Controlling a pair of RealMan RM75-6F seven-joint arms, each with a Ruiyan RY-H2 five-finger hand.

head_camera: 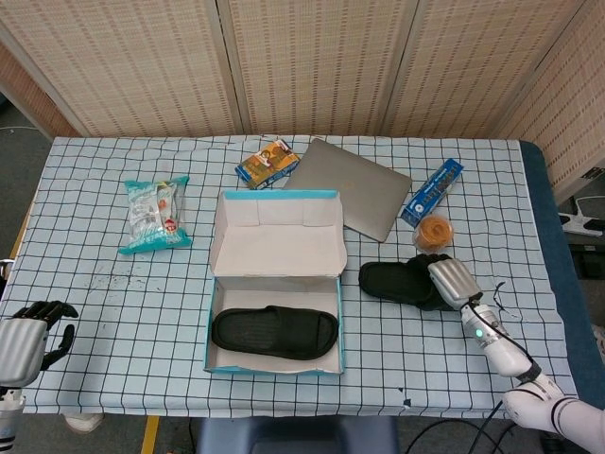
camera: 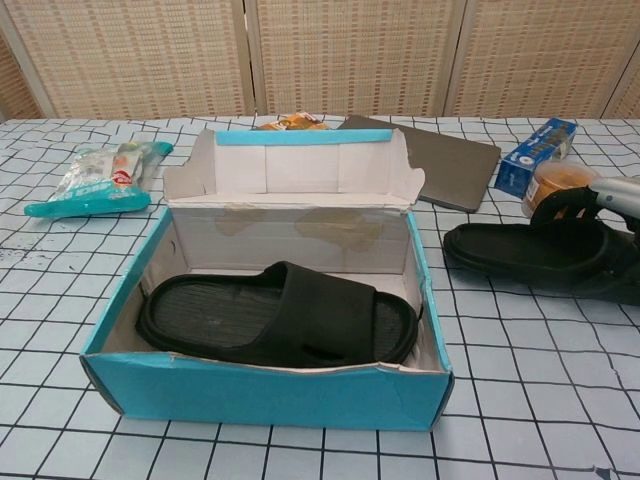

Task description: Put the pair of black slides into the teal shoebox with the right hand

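Checked cloth on table (head_camera: 113,312), wicker screens behind. Task approx half done: one black slide (head_camera: 275,332) already lies flat inside the teal shoebox (head_camera: 274,365), near end, lid flap open at far side. Second slide (head_camera: 397,282) sits on the table just right of the box, not yet lifted. Right hand (head_camera: 451,281) is over its right end w/ fingers curled down onto it in chest view; looks like a grasp forming, can't tell if grip is firm. Left hand (head_camera: 28,333) idle at near-left corner, fingers loosely apart, holding nothing. Left to do: lift 2nd slide, carry left, drop in box beside 1st.
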